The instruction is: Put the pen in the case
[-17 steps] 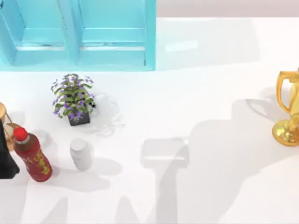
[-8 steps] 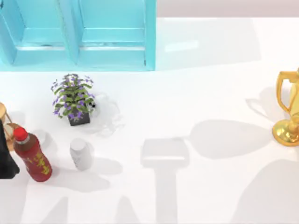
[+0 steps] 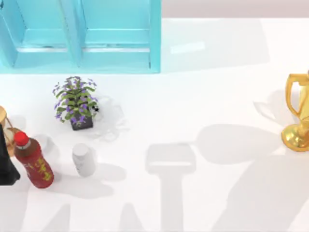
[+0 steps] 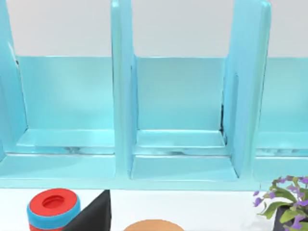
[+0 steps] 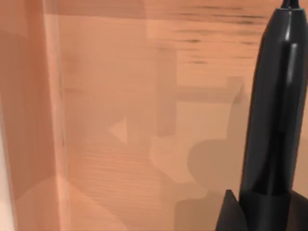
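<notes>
The pen (image 5: 276, 115) is the thing to look at here: in the right wrist view it's a glossy black body right up close to that camera, running lengthwise with its narrow tip pointing away, over a brownish wood-grain surface (image 5: 110, 120). A dark bit of the right end effector sits just beside its near end, but honestly I can't tell whether the fingers are clamped on it or not. The case (image 3: 82, 36) is the wood-grain box under the pen; the big turquoise thing at the back left of the table (image 3: 203, 96) is a shelf, dividers upright; the left wrist view looks straight into its compartments. In front of the shelf there's a little potted plant with purple flowers (image 3: 76, 102), then nearer the left edge a red-capped bottle (image 3: 33, 160), a small white bottle (image 3: 84, 159) just beside it, and a black object (image 3: 6, 164) touching the edge of view. Over on the right side stands a gold trophy (image 3: 298, 113), well apart from everything else.
</notes>
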Action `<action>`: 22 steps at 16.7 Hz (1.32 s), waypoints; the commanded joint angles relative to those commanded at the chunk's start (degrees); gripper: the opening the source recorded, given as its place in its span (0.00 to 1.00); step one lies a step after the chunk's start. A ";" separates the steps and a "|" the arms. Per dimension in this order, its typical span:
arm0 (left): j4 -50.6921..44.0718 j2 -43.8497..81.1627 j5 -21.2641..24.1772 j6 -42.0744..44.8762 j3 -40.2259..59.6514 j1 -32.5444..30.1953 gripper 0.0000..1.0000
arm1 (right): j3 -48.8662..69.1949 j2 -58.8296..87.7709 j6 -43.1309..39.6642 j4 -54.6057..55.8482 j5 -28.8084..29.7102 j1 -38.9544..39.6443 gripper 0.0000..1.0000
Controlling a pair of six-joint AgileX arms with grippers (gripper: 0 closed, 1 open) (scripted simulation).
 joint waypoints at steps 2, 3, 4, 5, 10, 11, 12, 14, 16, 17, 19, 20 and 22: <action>0.00 0.00 0.00 0.00 0.00 0.00 1.00 | -2.96 1.09 1.21 2.04 0.98 1.41 0.00; 0.00 0.00 0.00 0.00 0.00 0.00 1.00 | -4.69 1.42 1.66 2.72 1.52 1.94 0.00; 0.00 0.00 0.00 0.00 0.00 0.00 1.00 | -6.44 1.49 1.95 3.31 1.97 2.20 0.00; 0.00 0.00 0.00 0.00 0.00 0.00 1.00 | -8.11 1.29 2.07 3.86 2.31 2.14 0.00; 0.00 0.00 0.00 0.00 0.00 0.00 1.00 | -12.69 -1.70 1.22 5.43 1.97 -0.59 0.00; 0.00 0.00 0.00 0.00 0.00 0.00 1.00 | -12.73 -1.75 1.19 5.44 1.95 -0.66 0.00; 0.00 0.00 0.00 0.00 0.00 0.00 1.00 | -12.73 -1.75 1.19 5.44 1.95 -0.66 0.00; 0.00 0.00 0.00 0.00 0.00 0.00 1.00 | -12.73 -1.75 1.19 5.44 1.95 -0.66 0.00; 0.00 0.00 0.00 0.00 0.00 0.00 1.00 | -12.73 -1.75 1.19 5.44 1.95 -0.66 0.15; 0.00 0.00 0.00 0.00 0.00 0.00 1.00 | -12.73 -1.75 1.19 5.44 1.95 -0.66 0.23; 0.00 0.00 0.00 0.00 0.00 0.00 1.00 | -12.73 -1.75 1.19 5.44 1.95 -0.66 0.38; 0.00 0.00 0.00 0.00 0.00 0.00 1.00 | -12.73 -1.75 1.19 5.44 1.95 -0.66 0.45; 0.00 0.00 0.00 0.00 0.00 0.00 1.00 | -12.73 -1.75 1.19 5.44 1.95 -0.66 0.60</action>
